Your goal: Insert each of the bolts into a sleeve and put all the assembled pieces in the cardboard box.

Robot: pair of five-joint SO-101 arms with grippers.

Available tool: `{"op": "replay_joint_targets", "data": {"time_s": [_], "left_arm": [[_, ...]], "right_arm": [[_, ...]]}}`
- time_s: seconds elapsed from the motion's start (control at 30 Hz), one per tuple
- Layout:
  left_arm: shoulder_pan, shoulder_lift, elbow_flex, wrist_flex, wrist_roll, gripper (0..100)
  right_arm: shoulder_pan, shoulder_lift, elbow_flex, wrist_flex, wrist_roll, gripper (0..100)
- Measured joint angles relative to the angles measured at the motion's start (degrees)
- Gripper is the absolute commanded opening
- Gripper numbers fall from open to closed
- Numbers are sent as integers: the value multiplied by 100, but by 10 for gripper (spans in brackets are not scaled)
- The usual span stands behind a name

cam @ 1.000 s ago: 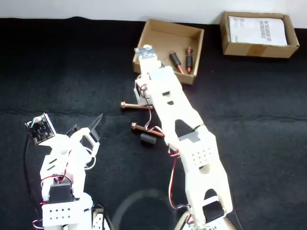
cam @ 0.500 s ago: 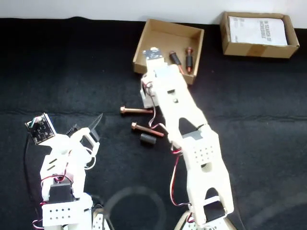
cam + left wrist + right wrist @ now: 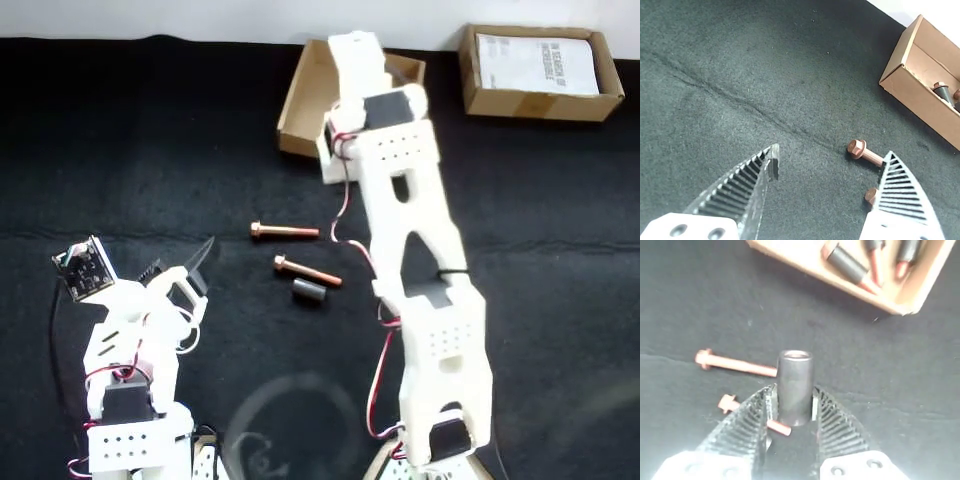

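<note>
My right gripper (image 3: 794,394) is shut on a black sleeve (image 3: 795,380), held upright above the mat. Below it lie two copper bolts (image 3: 735,364) (image 3: 752,415), loose on the black mat; from above they show as the upper bolt (image 3: 285,231) and the lower bolt (image 3: 308,270), with another black sleeve (image 3: 309,292) beside them. The right arm (image 3: 400,150) stretches over the cardboard box (image 3: 300,100). The cardboard box (image 3: 805,262) holds assembled pieces (image 3: 847,266). My left gripper (image 3: 832,160) stands open near the table's front left, with a bolt (image 3: 862,151) ahead of it.
A second cardboard box (image 3: 540,95) with a printed sheet inside stands at the back right. A fold in the black mat (image 3: 150,235) runs across the table. The left arm's base (image 3: 135,420) sits at the front left.
The right arm has risen from beside the bolts and swung toward the back, now covering most of the cardboard box in the high view. The left arm has not moved.
</note>
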Motion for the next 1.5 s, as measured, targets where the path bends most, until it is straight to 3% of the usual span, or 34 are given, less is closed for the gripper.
{"op": "replay_joint_targets", "data": {"time_s": [0.27, 0.7, 1.07, 1.2, 1.5], "left_arm": [[0, 0, 0, 0, 0, 319], [0, 0, 0, 141, 35, 319], [0, 0, -79, 844, 35, 319], [0, 0, -677, 1451, -62, 319], [281, 360, -2681, 2813, -1002, 319]], "right_arm": [[114, -2022, 615, 53, 0, 6], [466, -6488, 5231, 53, 0, 6], [2295, -9248, 8325, -18, 0, 6], [3200, -10004, 9292, -633, 0, 6], [4791, -11798, 11235, -2259, 0, 6]]}}
